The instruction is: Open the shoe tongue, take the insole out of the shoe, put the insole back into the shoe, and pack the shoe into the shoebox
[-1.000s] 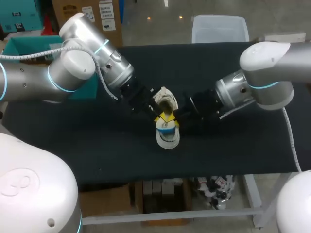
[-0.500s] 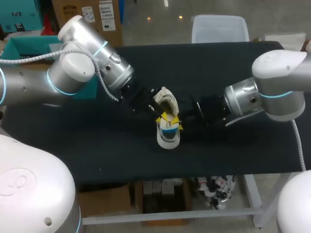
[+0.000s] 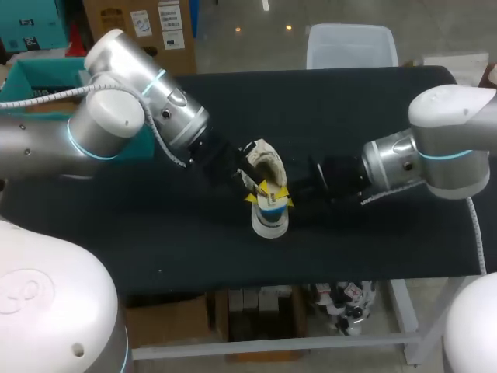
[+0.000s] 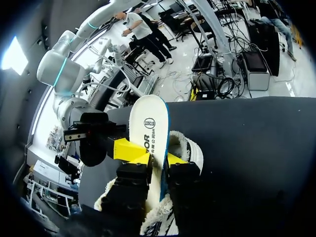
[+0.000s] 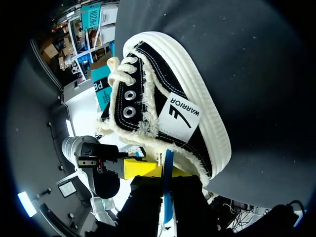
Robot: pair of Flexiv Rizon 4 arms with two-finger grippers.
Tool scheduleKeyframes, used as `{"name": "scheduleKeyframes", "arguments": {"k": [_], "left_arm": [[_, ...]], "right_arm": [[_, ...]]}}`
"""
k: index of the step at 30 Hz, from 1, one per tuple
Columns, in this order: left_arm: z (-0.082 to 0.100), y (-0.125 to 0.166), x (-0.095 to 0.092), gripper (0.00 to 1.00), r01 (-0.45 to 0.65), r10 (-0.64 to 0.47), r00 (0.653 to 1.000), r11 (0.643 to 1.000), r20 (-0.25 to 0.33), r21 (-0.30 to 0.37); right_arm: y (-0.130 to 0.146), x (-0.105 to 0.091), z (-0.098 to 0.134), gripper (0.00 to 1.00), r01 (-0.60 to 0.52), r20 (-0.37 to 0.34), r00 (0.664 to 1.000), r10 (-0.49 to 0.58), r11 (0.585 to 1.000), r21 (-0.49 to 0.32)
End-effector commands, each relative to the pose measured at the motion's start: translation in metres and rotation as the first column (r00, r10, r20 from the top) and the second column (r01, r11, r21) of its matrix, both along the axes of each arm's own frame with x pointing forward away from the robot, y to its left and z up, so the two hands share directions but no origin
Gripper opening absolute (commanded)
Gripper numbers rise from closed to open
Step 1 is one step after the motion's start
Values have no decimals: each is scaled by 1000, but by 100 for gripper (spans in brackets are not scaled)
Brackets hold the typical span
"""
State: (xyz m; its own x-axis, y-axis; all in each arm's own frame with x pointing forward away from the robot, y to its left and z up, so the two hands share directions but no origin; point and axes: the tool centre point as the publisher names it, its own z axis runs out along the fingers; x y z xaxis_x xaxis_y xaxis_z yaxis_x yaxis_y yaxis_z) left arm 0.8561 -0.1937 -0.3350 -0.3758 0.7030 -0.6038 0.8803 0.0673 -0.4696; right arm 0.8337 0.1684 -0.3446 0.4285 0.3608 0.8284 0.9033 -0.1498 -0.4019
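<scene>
A black canvas shoe (image 3: 268, 162) with a white sole and fleecy lining stands upright mid-table. The white, blue-edged insole (image 3: 269, 219) sticks out of it toward the table's front. In the left wrist view the insole (image 4: 148, 118) runs up between my left gripper's (image 4: 157, 159) slightly parted fingers. My right gripper (image 5: 167, 186) is shut on the insole's blue edge (image 5: 168, 173), just beside the shoe's (image 5: 163, 98) opening. In the head view, the left gripper (image 3: 252, 194) and right gripper (image 3: 283, 196) meet at the insole from either side.
The black table (image 3: 373, 249) stretches out to the right and the front. A teal open box (image 3: 35, 78) stands at the far left, partly behind my left arm. A clear plastic bin (image 3: 349, 47) sits past the far edge.
My left gripper's fingers have parted a little around the insole. The right arm's body has drawn back to the right while its gripper stays on the insole.
</scene>
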Motion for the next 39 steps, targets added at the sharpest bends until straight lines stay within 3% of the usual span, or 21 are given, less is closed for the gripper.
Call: {"name": "scheduleKeyframes", "arguments": {"k": [1, 9, 18, 24, 35, 36, 37, 38, 39], "left_arm": [[0, -1, -10, 0, -25, 25, 999, 1000, 35, -16], [-7, -2, 4, 0, -51, 52, 996, 999, 76, -13], [-6, -3, 20, 0, -53, 54, 996, 999, 72, -11], [-15, -5, 29, 0, -64, 64, 996, 998, 55, -6], [-20, -5, 30, 0, -80, 81, 996, 997, 44, -9], [-20, -5, 29, 0, -80, 80, 996, 997, 43, -10], [-19, -5, 29, 0, -80, 80, 996, 997, 43, -12], [-19, -4, 28, 0, -80, 81, 996, 997, 43, -14], [-19, -4, 27, 0, -81, 81, 996, 997, 44, -14]], "right_arm": [[1, -1, -4, 0, 12, 10, 1000, -12, 1000, 17], [8, 8, -5, 0, 6, 22, 1000, -6, 1000, -11], [24, 26, -3, 0, -20, 44, 999, 23, 997, -69], [23, 34, -16, 0, -8, 9, 1000, 9, 996, -85], [17, 28, -15, 0, 12, 1, 1000, -12, 997, -82], [16, 25, -14, 7, 16, 4, 1000, -15, 997, -78], [14, 23, -12, 36, 19, 7, 1000, -18, 997, -76], [13, 21, -11, 45, 24, 11, 1000, -23, 997, -74], [11, 18, -10, 48, 28, 14, 1000, -27, 997, -71]]}}
